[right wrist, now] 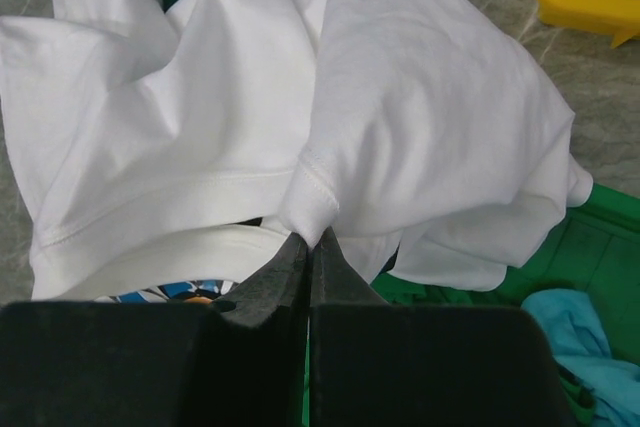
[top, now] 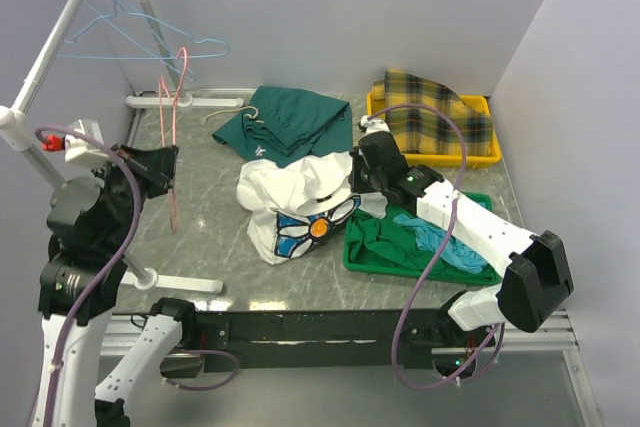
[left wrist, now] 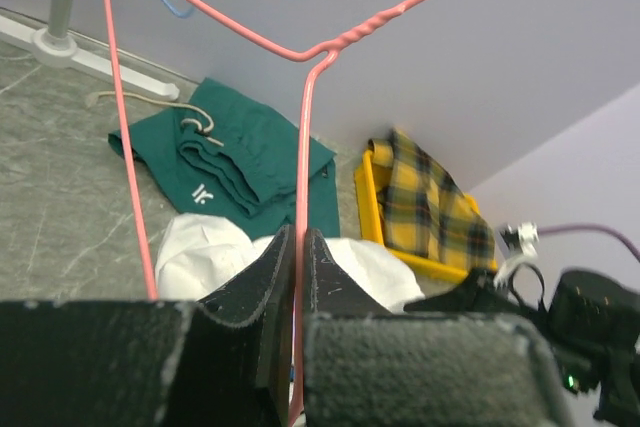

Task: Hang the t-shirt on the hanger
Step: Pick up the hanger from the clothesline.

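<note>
From above, nothing is hung yet. The left gripper (top: 163,169) holds the hanger (top: 171,117), well apart from the t-shirt (top: 290,192) heaped at the right gripper (top: 352,175). Beyond those fingers, a yellow bin (top: 455,159) holds plaid cloth (top: 430,107). Beside them, a green tray (top: 478,199) holds a green cloth (top: 385,237) and a blue cloth (top: 445,245).

Left wrist: fingers clamped on the wire.

Right wrist: fingers pinched on a shirt fold.

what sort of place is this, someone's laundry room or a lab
Probably a robot lab cell staged as a laundry corner: bare white walls box in the tabletop, a clothes rack carries light blue wire hangers, and a yellow bin holds yellow plaid cloth.
</note>
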Available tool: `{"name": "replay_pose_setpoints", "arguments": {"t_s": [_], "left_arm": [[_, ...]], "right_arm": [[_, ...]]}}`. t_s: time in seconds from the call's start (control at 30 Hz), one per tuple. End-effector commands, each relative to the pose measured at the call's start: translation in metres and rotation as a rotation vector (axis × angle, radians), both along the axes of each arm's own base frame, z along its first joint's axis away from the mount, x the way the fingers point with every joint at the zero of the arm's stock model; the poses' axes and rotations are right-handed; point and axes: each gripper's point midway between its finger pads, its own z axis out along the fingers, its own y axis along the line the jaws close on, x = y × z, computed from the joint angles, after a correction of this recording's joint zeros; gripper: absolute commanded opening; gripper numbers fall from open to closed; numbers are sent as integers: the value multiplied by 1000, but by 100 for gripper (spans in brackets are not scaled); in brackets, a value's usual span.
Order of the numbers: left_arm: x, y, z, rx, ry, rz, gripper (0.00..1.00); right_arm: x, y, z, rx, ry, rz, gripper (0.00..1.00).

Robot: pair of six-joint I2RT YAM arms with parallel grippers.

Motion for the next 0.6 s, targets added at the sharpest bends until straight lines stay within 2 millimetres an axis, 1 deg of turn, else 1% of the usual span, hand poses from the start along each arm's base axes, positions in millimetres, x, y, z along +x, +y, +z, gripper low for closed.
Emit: {"name": "replay_pose_setpoints", "arguments": {"t_s": [0.0, 0.13, 0.2, 0.27, 0.33, 0.37, 0.43, 0.47, 0.53, 0.57], "left_arm": [[-18, -13, -22, 54, 60, -103, 1], [-35, -17, -38, 32, 91, -137, 1], [-46, -19, -40, 26, 80, -157, 1], [-58, -28, -40, 30, 72, -223, 1], [-66, -37, -41, 43, 73, -291, 1], [-73, -45, -41, 47, 78, -351, 1], [-81, -56, -41, 45, 74, -423, 1], [-89, -66, -41, 39, 68, -499, 1], [-94, -78, -43, 8, 88, -573, 1], [-96, -87, -53, -12, 115, -633, 1]], "right_arm": [[8, -4, 19, -17, -66, -25, 0], [9, -7, 18, -28, -71, -31, 0], [10, -8, 17, -37, -74, -36, 0], [12, -10, 15, -48, -74, -44, 0], [14, -12, 14, -61, -76, -52, 0], [15, -13, 12, -66, -73, -57, 0], [18, -17, 10, -75, -75, -76, 0], [20, -18, 13, -69, -86, -86, 0], [21, -21, 12, -59, -94, -97, 0], [22, -22, 16, -46, -108, -106, 0]]}}
